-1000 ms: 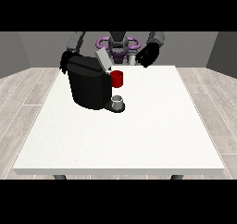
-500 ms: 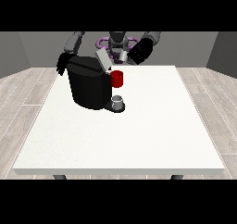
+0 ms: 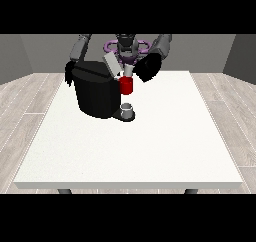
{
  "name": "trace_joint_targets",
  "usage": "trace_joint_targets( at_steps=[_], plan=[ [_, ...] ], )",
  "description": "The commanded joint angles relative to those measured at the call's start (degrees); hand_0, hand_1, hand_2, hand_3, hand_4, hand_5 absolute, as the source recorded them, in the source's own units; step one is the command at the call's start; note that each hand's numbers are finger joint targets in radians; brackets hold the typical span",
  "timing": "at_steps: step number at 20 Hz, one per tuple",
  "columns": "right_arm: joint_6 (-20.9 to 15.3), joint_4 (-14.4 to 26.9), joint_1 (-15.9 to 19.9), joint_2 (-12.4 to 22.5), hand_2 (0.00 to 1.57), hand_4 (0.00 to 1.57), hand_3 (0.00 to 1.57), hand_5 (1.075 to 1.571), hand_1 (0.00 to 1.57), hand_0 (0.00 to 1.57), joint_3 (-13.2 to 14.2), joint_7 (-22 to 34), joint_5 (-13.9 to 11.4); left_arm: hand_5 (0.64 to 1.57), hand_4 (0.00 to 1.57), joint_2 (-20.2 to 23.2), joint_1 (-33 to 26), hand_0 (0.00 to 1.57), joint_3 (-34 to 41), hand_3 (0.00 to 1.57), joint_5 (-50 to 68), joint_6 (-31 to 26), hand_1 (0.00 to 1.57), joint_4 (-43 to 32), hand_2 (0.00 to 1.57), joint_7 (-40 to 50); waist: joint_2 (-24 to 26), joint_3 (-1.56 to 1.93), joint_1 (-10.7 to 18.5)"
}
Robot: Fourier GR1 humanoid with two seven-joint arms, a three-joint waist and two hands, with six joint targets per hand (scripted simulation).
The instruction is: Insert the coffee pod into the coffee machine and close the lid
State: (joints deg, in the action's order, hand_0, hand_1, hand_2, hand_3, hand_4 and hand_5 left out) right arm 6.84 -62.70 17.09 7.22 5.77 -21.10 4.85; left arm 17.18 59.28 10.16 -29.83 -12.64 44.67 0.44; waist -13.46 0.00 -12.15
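Hand (image 3: 146, 69) at the view's right (finger pose unclear) hovers just beside the machine's (image 3: 97, 91) raised lid (image 3: 111, 64).

I can read no text, label, brand, number or sign on anything here, neither on the coffee machine (image 3: 97, 93) nor on the table (image 3: 150, 146).

The coffee machine (image 3: 97, 93) looks like matt black plastic with a glossy red front part (image 3: 127, 86). The surface (image 3: 150, 146) is smooth matt white; the floor (image 3: 20, 111) shows pale wood planks.
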Motion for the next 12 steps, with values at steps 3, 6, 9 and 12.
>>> trace_joint_targets(
  at_steps=[3, 6, 9, 12],
  plan=[
    [1.6, 1.47, 1.8, 1.19, 0.0, 0.31, 0.0, 1.571, 0.0, 0.0, 0.96, -1.07, 0.65, 1.571, 0.6, 1.99, 2.9, 1.51, 2.31, 1.43, 1.14, 0.92, 1.51, -1.99, 1.5, 0.93, -2.15, 0.02, -0.91],
    [3.39, 1.54, 2.63, 1.78, 0.0, 0.23, 0.0, 1.571, 0.0, 0.0, 0.85, -1.38, 1.12, 1.571, 0.6, 4.13, 5.36, 1.45, 3.58, 1.39, 1.48, 1.13, 1.45, -2.98, 1.48, 1.24, -4.3, 0.02, -2.53],
    [1.43, 0.93, 4.03, 1.26, 0.0, 0.17, 0.0, 1.571, 0.0, 0.0, 0.04, 1.43, -0.02, 1.571, 0.61, 4.95, 6.27, 1.45, 4.31, 1.39, 2.81, -1.0, 1.45, -4.56, 1.48, 0.29, -4.89, 0.0, -2.88],
    [0.67, 4.0, 6.08, 0.81, 0.0, 0.26, 0.0, 1.571, 0.0, 0.0, 1.34, -1.42, 0.21, 1.571, 0.63, 4.54, 9.28, 1.44, 2.97, 1.36, 1.11, 0.44, 1.44, -3.54, 1.47, 3.94, -5.8, 0.04, -2.76]
  ],
)
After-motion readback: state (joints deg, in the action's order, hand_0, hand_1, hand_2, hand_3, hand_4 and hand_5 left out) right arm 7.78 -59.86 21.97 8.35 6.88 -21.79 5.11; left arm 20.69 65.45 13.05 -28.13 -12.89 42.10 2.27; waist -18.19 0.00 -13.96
